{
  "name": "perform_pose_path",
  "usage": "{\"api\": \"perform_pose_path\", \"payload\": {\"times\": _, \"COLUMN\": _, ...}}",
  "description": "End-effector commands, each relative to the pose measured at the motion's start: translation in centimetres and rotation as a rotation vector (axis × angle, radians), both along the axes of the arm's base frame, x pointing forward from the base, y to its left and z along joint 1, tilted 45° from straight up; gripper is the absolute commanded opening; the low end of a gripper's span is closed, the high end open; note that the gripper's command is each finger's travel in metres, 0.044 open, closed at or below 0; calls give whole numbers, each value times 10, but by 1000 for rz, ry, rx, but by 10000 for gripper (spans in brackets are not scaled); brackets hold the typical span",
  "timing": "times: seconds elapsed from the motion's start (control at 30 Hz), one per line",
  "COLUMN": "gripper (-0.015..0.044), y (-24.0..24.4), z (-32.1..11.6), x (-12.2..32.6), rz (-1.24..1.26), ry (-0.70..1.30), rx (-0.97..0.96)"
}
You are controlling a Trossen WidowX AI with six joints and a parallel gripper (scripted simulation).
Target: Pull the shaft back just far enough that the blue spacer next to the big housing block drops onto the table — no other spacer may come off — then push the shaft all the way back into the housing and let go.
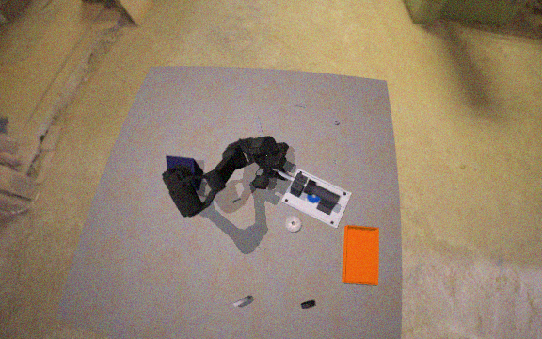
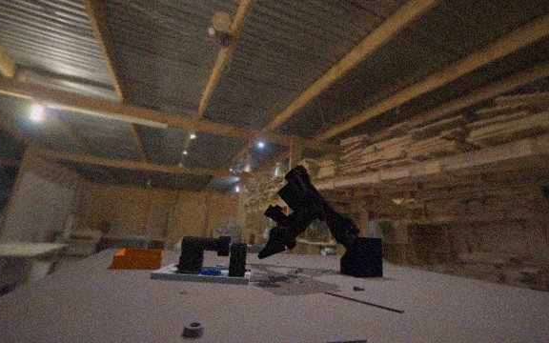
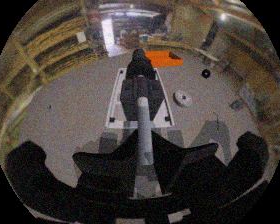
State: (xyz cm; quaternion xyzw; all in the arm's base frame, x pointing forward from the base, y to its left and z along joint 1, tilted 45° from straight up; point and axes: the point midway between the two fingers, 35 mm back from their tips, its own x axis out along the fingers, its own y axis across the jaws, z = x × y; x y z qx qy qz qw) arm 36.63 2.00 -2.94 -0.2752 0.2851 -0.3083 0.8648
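Observation:
My gripper (image 1: 278, 173) (image 2: 261, 256) (image 3: 141, 131) is shut on the light grey shaft (image 3: 143, 117), which runs from the fingers to the near dark block (image 1: 298, 184) (image 2: 237, 260) (image 3: 142, 92). The blue spacer (image 1: 313, 199) (image 2: 211, 272) lies low on the white base plate (image 1: 312, 212) (image 2: 164, 273) (image 3: 112, 112), off the shaft line, between the near block and the big housing block (image 1: 328, 204) (image 2: 191, 257). Dark cylindrical parts (image 1: 319, 190) (image 2: 212, 244) sit above it. Whether other spacers are among them, and the shaft's far end, I cannot tell. The blue spacer is hidden in the wrist view.
A white ring (image 1: 293, 224) (image 3: 183, 98) lies beside the plate. An orange tray (image 1: 361, 256) (image 2: 137, 259) (image 3: 163, 60) stands beyond it. A grey piece (image 1: 244, 301) and a black piece (image 1: 308, 304) lie farther off. A thin dark rod (image 2: 365, 302) lies on the table.

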Motion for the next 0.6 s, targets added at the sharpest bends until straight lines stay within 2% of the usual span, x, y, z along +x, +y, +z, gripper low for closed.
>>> {"api": "perform_pose_path", "payload": {"times": 0.0, "gripper": 0, "y": -1, "z": 2, "x": 4, "rz": -2, "ry": -6, "rx": 0}}
{"api": "perform_pose_path", "payload": {"times": 0.57, "gripper": 0, "y": -2, "z": 3, "x": 8, "rz": -2, "ry": -6, "rx": 0}}
